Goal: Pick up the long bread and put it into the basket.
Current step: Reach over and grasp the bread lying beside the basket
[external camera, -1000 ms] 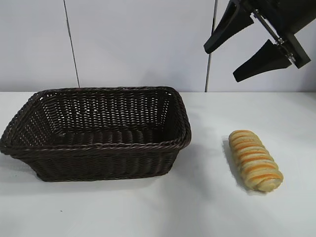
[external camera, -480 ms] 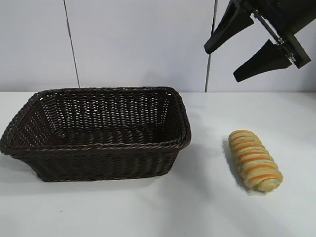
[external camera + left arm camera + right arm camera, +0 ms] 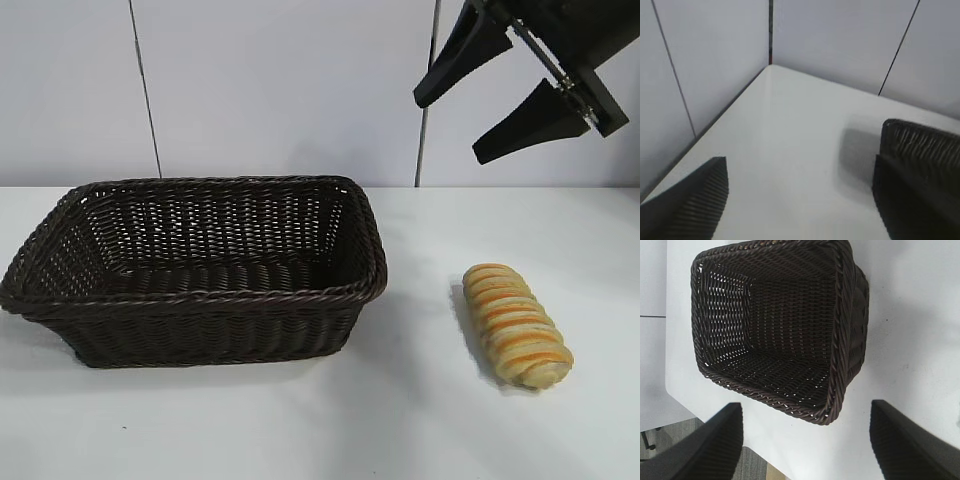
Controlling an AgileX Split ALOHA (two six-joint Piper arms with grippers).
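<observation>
Left gripper (image 3: 800, 200) shows only in its own wrist view: fingers (image 3: 690, 205) spread wide apart, nothing between them, looking down at a bare corner of the white table (image 3: 790, 140) where two wall panels meet. It's out of the exterior shot, so can't place it relative to the task items.

Basket (image 3: 195, 268) sits on the table's left half in the exterior view, upright, dark woven wicker, braided rim, nothing inside. Right wrist view sees straight into it (image 3: 775, 325), interior bare.

Long bread (image 3: 516, 324) lies flat on the table to the right of the basket, apart from it, clear table between the two. Long axis runs at a slant from back-left to front-right, orange-brown stripes across it. Nothing touching it.

Right gripper (image 3: 478, 96) is high at the upper right of the exterior view, above and behind the bread, well clear of it. Fingers (image 3: 452, 62) spread wide, holding nothing.
</observation>
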